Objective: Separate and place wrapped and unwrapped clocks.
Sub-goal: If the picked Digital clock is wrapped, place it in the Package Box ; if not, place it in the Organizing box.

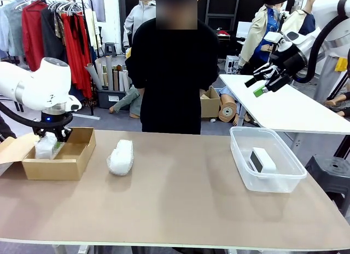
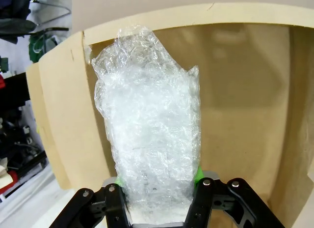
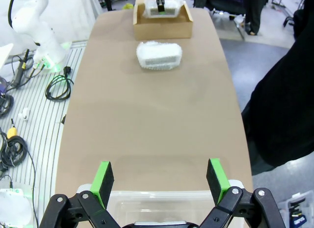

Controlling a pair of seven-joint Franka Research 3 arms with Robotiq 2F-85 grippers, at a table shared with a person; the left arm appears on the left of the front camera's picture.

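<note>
L gripper (image 1: pixel 53 134): left of front view, pointing down into the cardboard box (image 1: pixel 74 162). Fingers clamped on wrapped bundle A (image 1: pixel 46 147).
L grip, wrist view: green pads (image 2: pixel 198 175) press either side of bundle A's near end at frame bottom. Bubble wrap runs up centre frame, with box walls behind and to both sides.
Wrapped bundle A: inside the box, left part, standing on end under the gripper. Contact w/ box floor: cannot tell.
Cardboard box: on table (image 1: pixel 180 205), far left of front view. Open top, flaps out.
Wrapped bundle B (image 1: pixel 121 157): lying flat on table, left of centre in front view, just right of the box and apart from it. In R wrist view it sits upper centre, below the box.
Bare clock (image 1: pixel 262 160): white w/ dark screen, lying inside the clear bin (image 1: pixel 275 180), right of front view.
Clear bin: on table, right side, well apart from the box and both bundles.
R gripper (image 1: pixel 261 85): upper right of front view, raised well above the bin, tilted. Fingers apart, not touching any item.
R grip, wrist view: green pads (image 3: pixel 216 173) wide apart at lower frame, w/ bin rim below them and bare tabletop seen between.
Person (image 1: pixel 172 73): dark top, standing at far edge of table, upper centre of front view. Hands: not visible, cannot tell.
</note>
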